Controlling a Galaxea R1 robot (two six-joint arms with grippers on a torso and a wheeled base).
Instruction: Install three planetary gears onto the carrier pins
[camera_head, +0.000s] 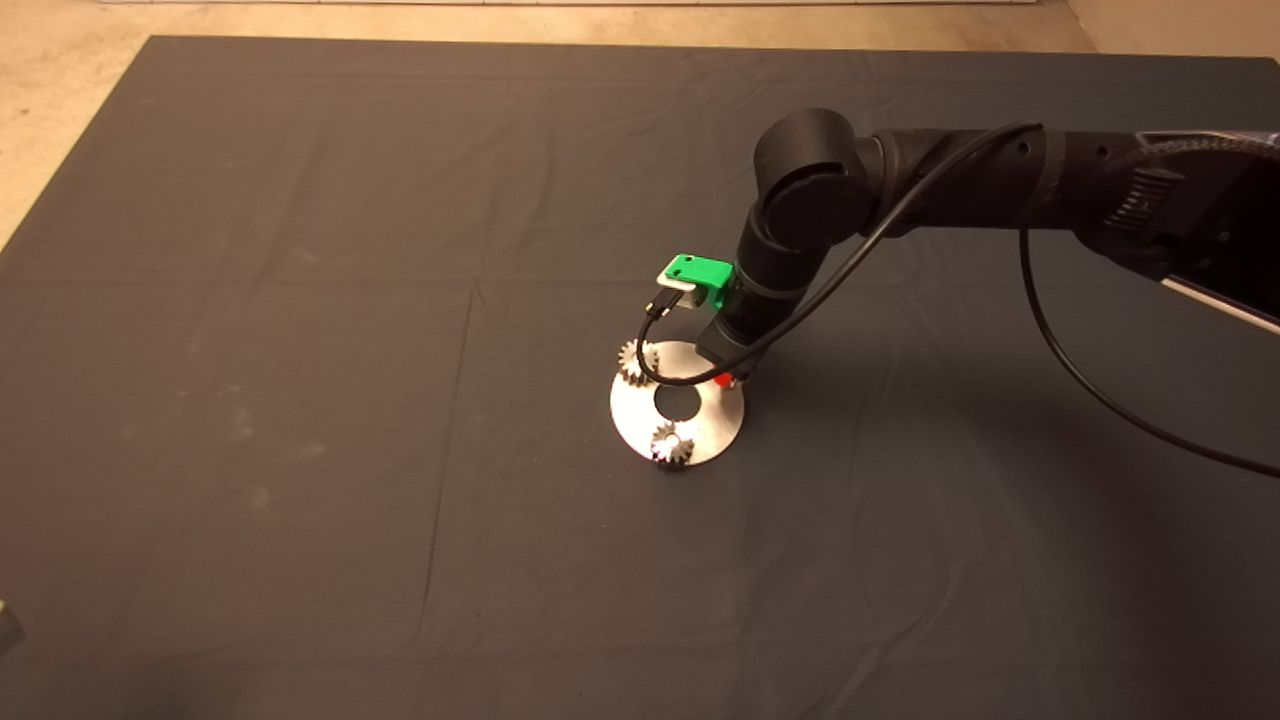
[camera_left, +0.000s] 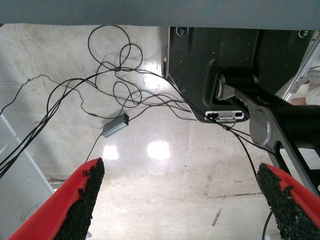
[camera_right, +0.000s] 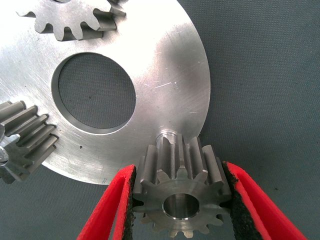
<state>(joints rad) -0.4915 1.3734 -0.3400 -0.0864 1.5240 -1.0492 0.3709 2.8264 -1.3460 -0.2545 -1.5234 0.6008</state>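
A shiny round carrier disc with a large centre hole lies mid-mat. Two planetary gears sit on it, seen close up as one gear and another. My right gripper hangs over the disc's right rim, shut on a third gear between its red fingers. A bare carrier pin stands at the disc's edge, just beyond the held gear, whose bore is empty. The pins under the seated gears are hidden. My left gripper is parked off the mat, open and empty.
The dark mat spreads wide around the disc. The right arm's black cable loops over the mat's right side. In the left wrist view, tangled cables lie on the pale floor near the robot's dark base.
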